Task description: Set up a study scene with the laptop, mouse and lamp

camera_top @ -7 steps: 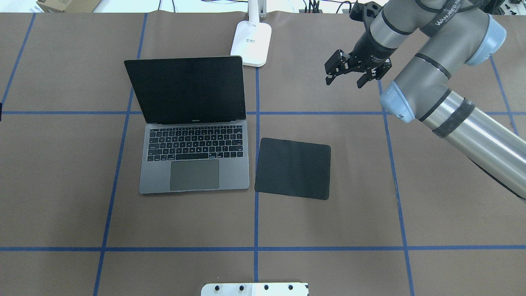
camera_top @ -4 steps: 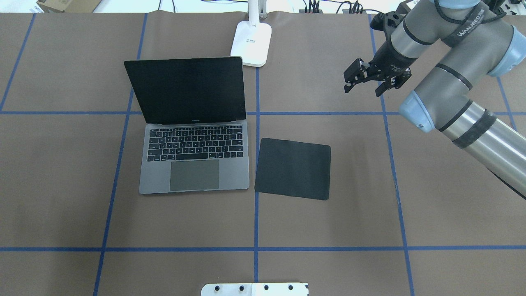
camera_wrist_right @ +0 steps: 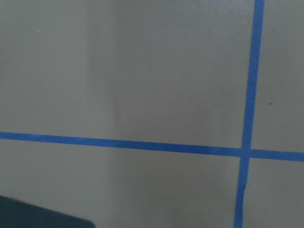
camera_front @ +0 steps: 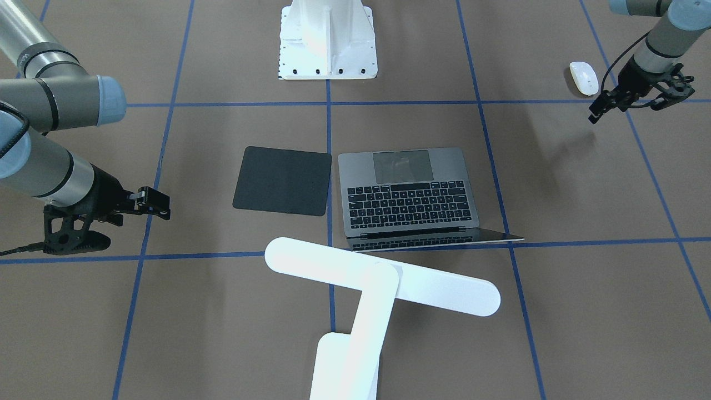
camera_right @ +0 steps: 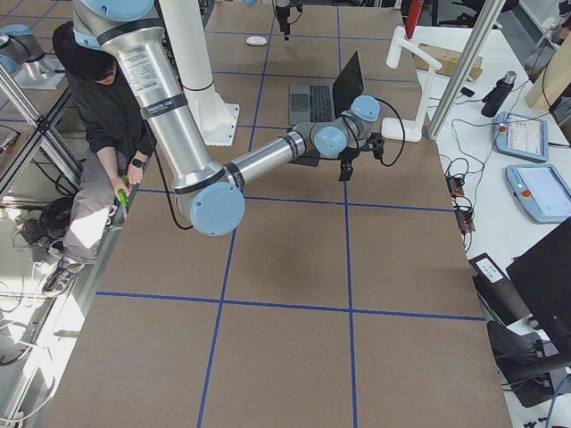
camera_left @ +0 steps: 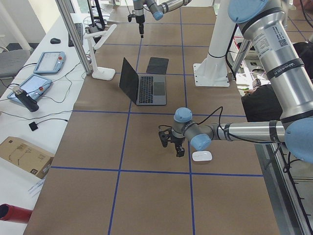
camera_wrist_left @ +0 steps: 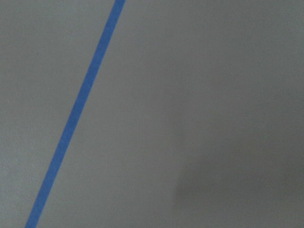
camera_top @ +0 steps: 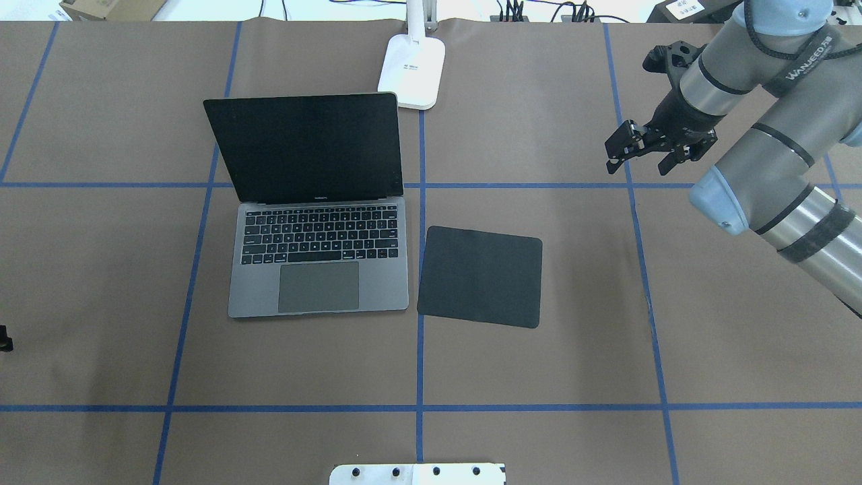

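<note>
Brown table cover with blue tape lines. Grey metal laptop open in the middle; flat black mouse pad just beside at 3 o'clock, white lamp at 1 o'clock. Right gripper spread wide and empty, moved toward 3 o'clock since before. Left gripper wide too, near shiny white oval mouse, not touching.

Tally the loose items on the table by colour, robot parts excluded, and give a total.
White: 2 (lamp, mouse)
Grey: 1 (laptop)
Black: 1 (mouse pad)
Total: 4
</note>
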